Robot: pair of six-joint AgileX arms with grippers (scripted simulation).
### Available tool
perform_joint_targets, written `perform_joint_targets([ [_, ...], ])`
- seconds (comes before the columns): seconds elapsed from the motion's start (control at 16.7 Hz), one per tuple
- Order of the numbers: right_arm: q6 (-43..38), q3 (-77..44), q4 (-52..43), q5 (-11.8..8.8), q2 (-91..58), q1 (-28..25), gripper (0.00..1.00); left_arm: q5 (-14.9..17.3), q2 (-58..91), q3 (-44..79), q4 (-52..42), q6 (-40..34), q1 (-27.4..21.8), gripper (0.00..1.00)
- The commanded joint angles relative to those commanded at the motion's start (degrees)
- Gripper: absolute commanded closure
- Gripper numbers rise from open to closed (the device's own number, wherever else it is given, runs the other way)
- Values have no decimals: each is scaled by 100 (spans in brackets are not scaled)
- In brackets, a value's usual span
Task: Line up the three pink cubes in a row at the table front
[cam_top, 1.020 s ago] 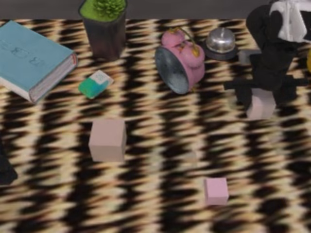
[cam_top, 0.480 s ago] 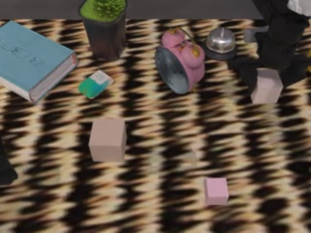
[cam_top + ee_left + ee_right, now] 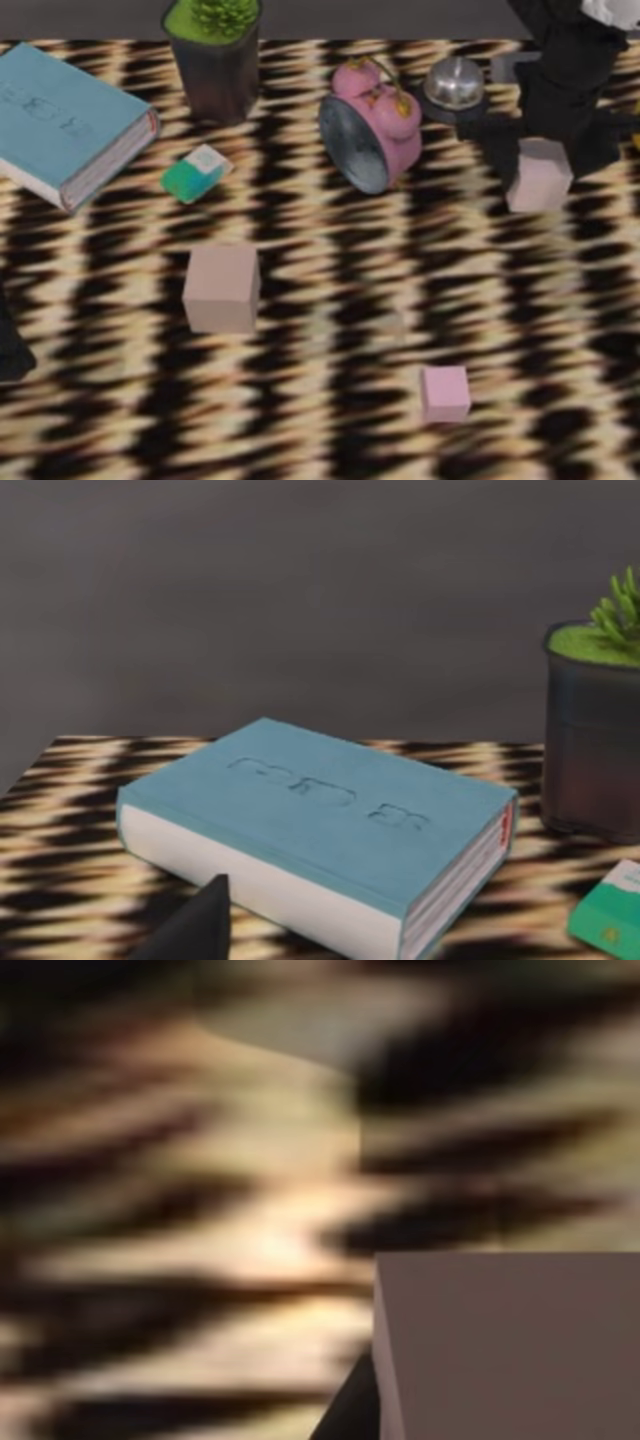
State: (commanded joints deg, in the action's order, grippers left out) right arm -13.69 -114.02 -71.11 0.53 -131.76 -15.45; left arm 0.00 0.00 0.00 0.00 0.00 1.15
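Observation:
My right gripper [image 3: 542,152] is shut on the medium pale pink cube [image 3: 538,180] and holds it above the table [image 3: 330,400] at the back right. In the right wrist view that cube [image 3: 510,1350] fills the lower corner, with one dark finger [image 3: 350,1415] against its side. The large dusty brownish-pink cube [image 3: 221,288] rests left of centre. Nearer the front, right of centre, sits the small brighter pink cube [image 3: 445,392]. My left gripper [image 3: 10,345] is parked at the left edge, open and holding nothing; one of its fingertips [image 3: 200,925] shows in the left wrist view.
A blue book [image 3: 65,120] lies at the back left, beside a dark plant pot [image 3: 213,60]. A teal-and-white block [image 3: 196,172] sits in front of the pot. A pink alarm clock [image 3: 372,125] and a silver bell [image 3: 455,88] stand just left of the right arm.
My right gripper has risen and drawn back with the medium cube, which left the table; in the last half second it shifted slightly left. The other cubes and the left arm stayed still.

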Motion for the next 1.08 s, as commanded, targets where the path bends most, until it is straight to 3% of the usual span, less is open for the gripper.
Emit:
perform_joint_targets([
  [0.18, -711, 525, 121, 13, 391, -683, 100, 0, 0, 0, 0, 0, 0, 0],
  [0.66, -3381, 2509, 575, 42, 1848, -3150, 100, 0, 0, 0, 0, 0, 0, 0],
  [0.84, -3707, 2811, 675, 58, 2114, -3479, 100, 0, 0, 0, 0, 0, 0, 0],
  [1.08, -3709, 2798, 664, 49, 2092, -3459, 100, 0, 0, 0, 0, 0, 0, 0],
])
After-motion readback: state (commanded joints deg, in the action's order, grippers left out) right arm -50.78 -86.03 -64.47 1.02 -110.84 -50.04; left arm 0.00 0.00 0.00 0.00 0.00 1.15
